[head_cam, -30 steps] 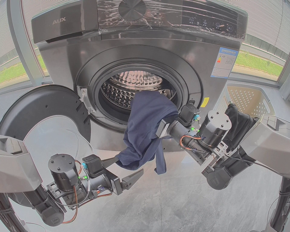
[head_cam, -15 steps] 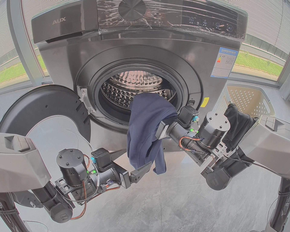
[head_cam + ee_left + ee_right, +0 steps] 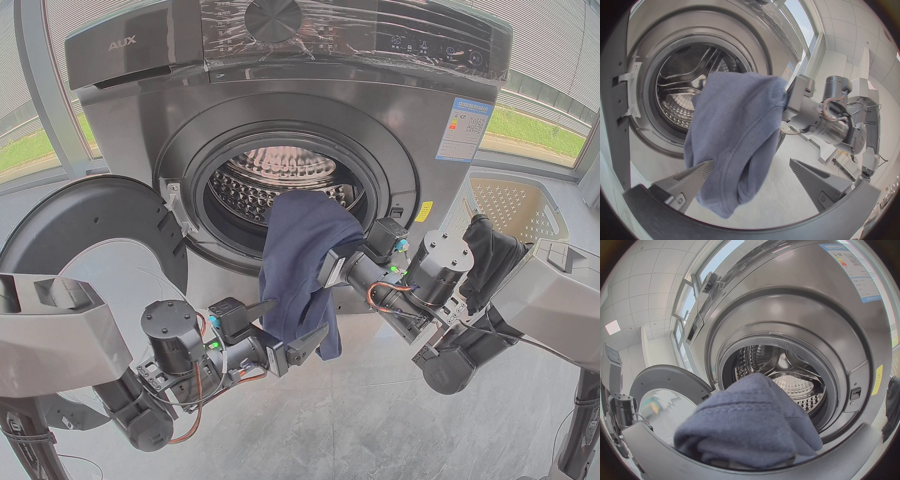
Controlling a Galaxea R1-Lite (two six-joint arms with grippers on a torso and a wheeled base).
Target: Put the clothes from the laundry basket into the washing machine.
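A navy garment (image 3: 300,262) hangs in front of the washing machine's open drum (image 3: 275,178). My right gripper (image 3: 334,262) is shut on its upper part, and the cloth covers the fingers (image 3: 750,427). My left gripper (image 3: 290,325) stands open below it, one finger on each side of the garment's lower hem (image 3: 737,175). The left fingers (image 3: 693,178) do not pinch the cloth. A black garment (image 3: 494,256) lies over the edge of the beige laundry basket (image 3: 519,203) at the right, behind my right arm.
The round washer door (image 3: 87,231) stands swung open at the left, close to my left arm. The steel drum (image 3: 787,374) looks empty inside. Grey tiled floor (image 3: 350,419) lies in front of the machine.
My left gripper has moved right, still open. The garment's lower part, earlier draped across one left finger, now hangs straight down between the fingers. The right gripper shifted slightly left.
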